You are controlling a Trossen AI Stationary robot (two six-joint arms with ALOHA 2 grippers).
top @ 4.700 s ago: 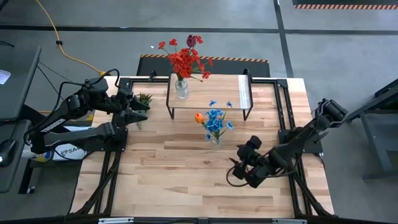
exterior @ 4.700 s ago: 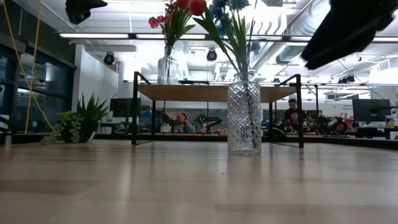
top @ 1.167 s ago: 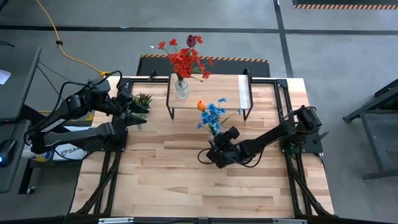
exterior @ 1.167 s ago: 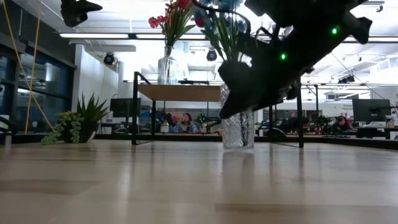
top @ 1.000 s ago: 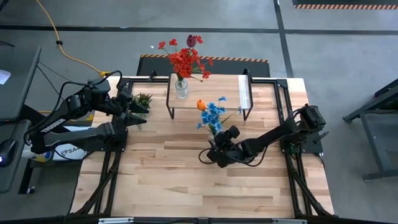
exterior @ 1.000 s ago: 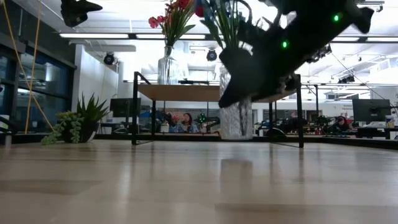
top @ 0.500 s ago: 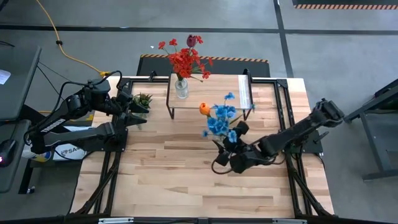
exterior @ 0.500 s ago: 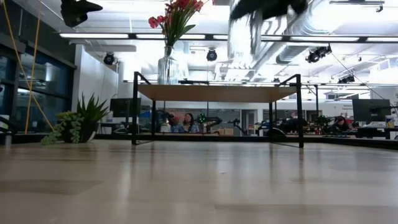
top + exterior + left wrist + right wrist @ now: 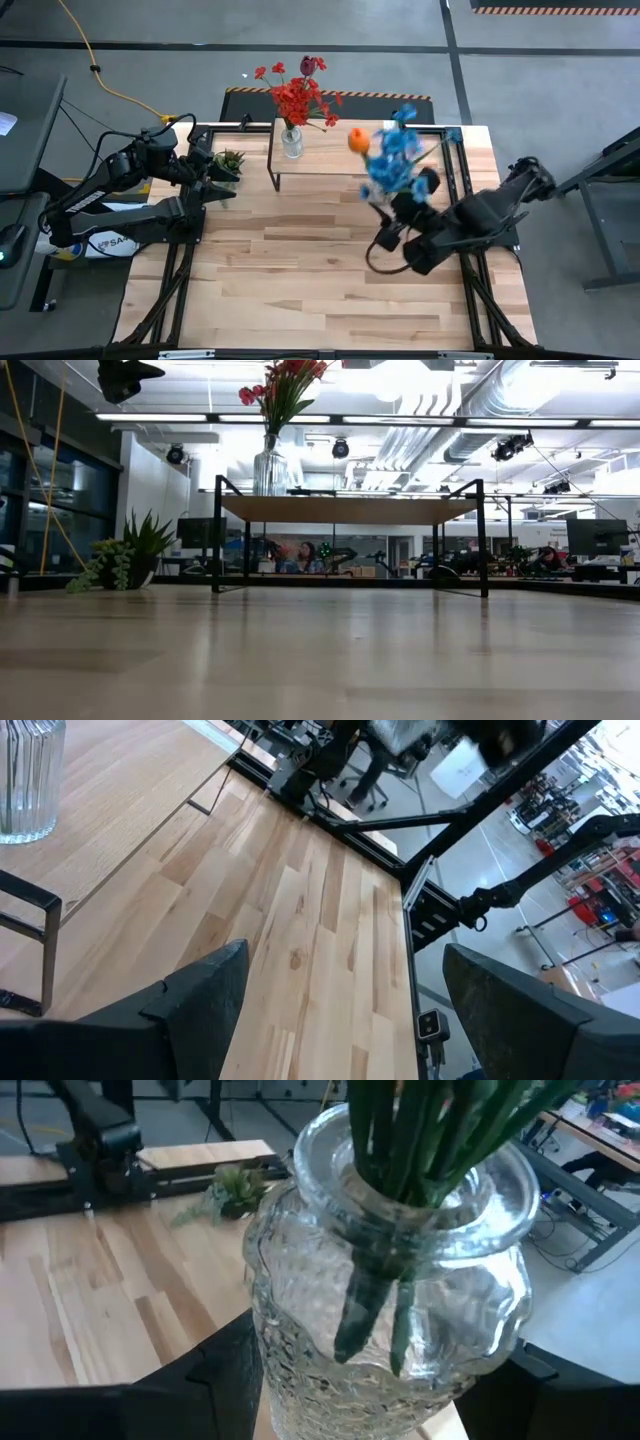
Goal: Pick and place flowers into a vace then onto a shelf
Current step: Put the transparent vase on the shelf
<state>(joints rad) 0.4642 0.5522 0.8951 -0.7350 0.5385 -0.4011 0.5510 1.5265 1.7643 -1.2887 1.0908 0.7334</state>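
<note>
A textured glass vase (image 9: 385, 1330) sits between the right claw (image 9: 385, 1380) fingers (image 9: 225, 1370), green flower stems (image 9: 400, 1200) inside. A small leafy plant (image 9: 232, 1188) lies on the wooden surface (image 9: 90, 1300) beyond.

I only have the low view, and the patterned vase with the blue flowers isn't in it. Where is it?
Observer: The right gripper holds the patterned glass vase, lifted over the table's right side.
Operator: Flowers in it?
Observer: Yes, the blue bunch and the orange tulip stand in it.
Operator: And the left arm?
Observer: The left gripper waits open at the table's left edge, holding nothing.
</note>
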